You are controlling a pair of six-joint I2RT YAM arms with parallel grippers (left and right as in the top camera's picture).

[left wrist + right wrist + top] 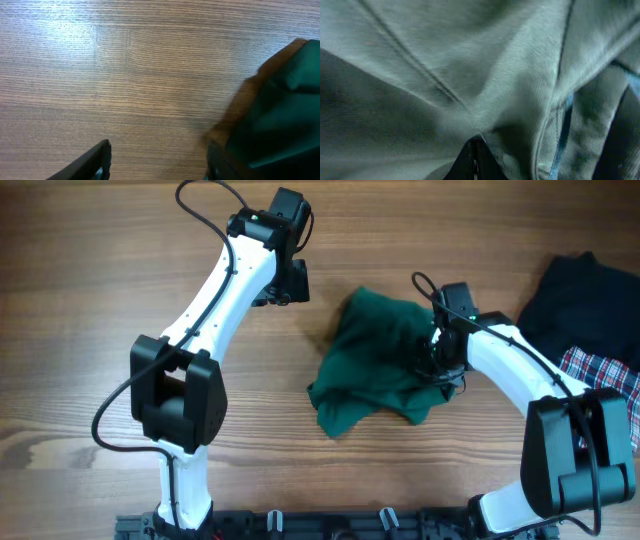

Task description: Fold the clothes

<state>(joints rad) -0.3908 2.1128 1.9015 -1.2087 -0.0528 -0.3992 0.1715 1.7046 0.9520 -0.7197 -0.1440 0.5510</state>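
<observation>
- The dark green garment (375,365) lies crumpled in a loose heap near the middle of the bench (80,300), bunched and creased rather than flat, with a corner trailing toward the near edge.
- The right jaws are closed tight on a fold at the garment's right side; in the right wrist view the green fabric (445,65) fills almost the whole picture, seams running across it, and the dark tips meet at the bottom edge with cloth pinched between them.
- The right arm (500,355) reaches in from the right to that spot.
- The left jaws stand partly apart and hold nothing; in the left wrist view they hang over bare wood, with the garment's edge (280,125) just beside the right-hand tip.
- The left arm (220,290) stretches toward the far side of the bench, its end just left of the garment's upper part.
- A black garment (585,300) lies at the far right, a plaid cloth (605,375) next to it, both apart from the green one.
</observation>
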